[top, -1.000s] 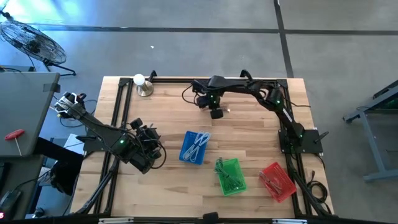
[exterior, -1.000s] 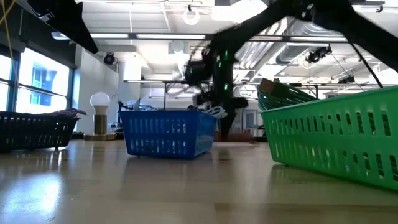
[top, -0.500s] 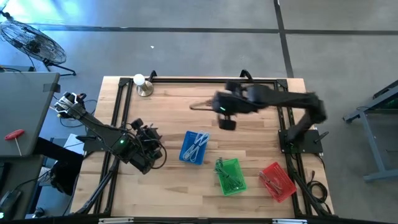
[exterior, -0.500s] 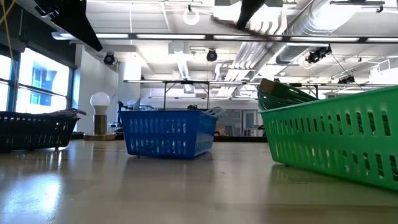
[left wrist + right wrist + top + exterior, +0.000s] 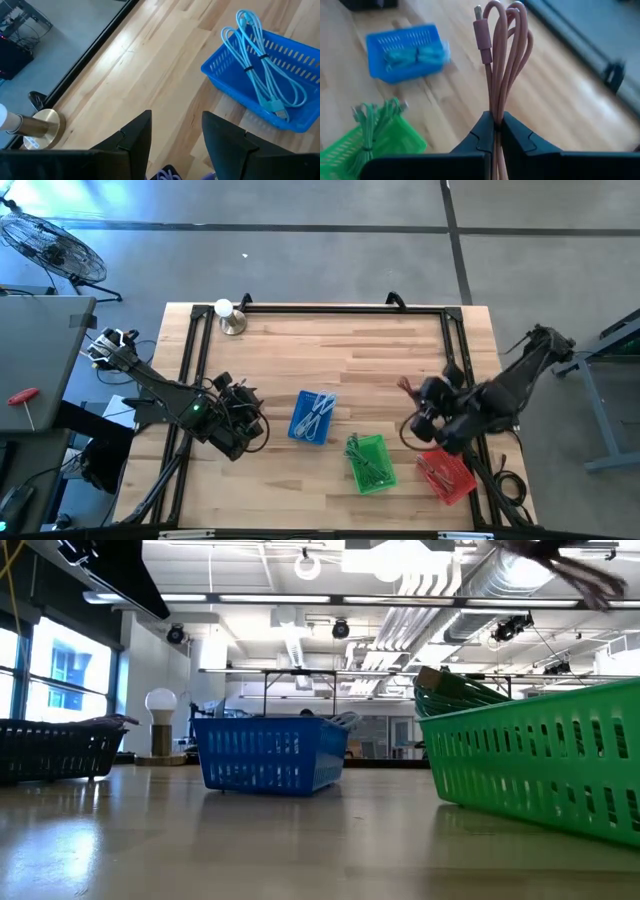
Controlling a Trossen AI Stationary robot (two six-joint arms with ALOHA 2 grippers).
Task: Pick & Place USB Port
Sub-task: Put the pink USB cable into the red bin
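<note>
Right wrist view: the coiled pink USB cable (image 5: 502, 45) is pinched between the right gripper (image 5: 495, 131) fingers, loops standing up beyond the tips. That arm has swung from the table's far edge a second ago to hang beside the red plastic basket (image 5: 446, 473), so the drop looks close. The left gripper (image 5: 172, 135) waits, fingers parted, near the blue plastic basket (image 5: 235, 85)

Right gripper (image 5: 494, 131) clamped shut, arm raised at table's right side. Left gripper (image 5: 176, 131) parted, arm at left.
</note>
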